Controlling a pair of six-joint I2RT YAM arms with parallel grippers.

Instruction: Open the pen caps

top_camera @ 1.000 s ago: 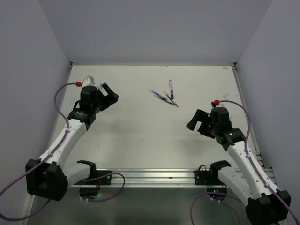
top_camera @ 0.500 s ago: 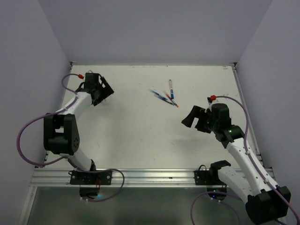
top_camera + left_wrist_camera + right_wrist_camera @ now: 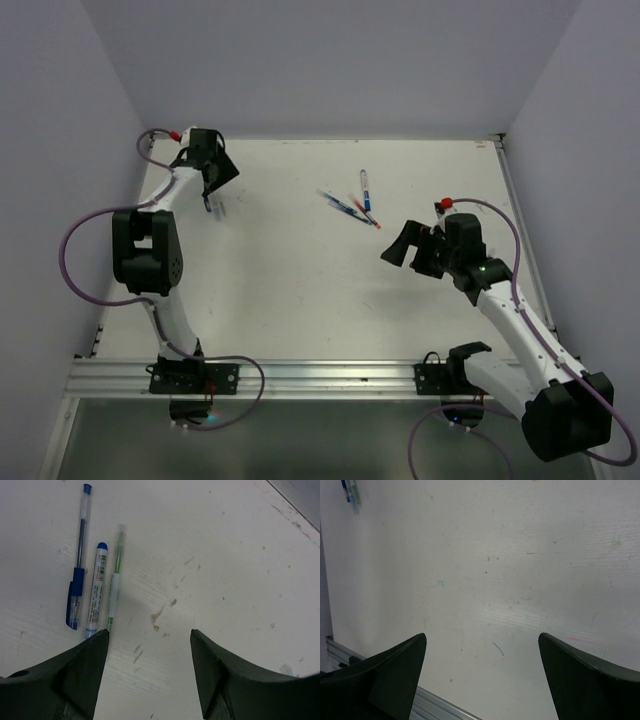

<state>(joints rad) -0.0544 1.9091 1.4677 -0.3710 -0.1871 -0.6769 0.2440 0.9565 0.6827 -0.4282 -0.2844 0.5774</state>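
Note:
Three pens lie side by side just ahead of my left gripper [image 3: 150, 633], which hovers open over bare table. They are a clear pen with a blue cap [image 3: 75, 597], a white pen with a blue end [image 3: 98, 587] and a thin green pen [image 3: 116, 577]. In the top view these pens [image 3: 213, 205] sit near the far left corner, below the left gripper [image 3: 220, 172]. More pens [image 3: 350, 206] lie at the centre back, one with a blue cap [image 3: 365, 188]. My right gripper [image 3: 405, 255] hangs open and empty to their lower right, over bare table [image 3: 482, 636].
Purple cables with red plugs [image 3: 173, 133] run along both arms. Grey walls close the table on three sides. A metal rail [image 3: 320, 375] runs along the near edge and also shows in the right wrist view [image 3: 445, 709]. Pen marks dot the tabletop.
My left arm has swung out and stretched to the far left corner, bringing its gripper over the three pens. The right gripper has shifted slightly left and away. Both stay open.

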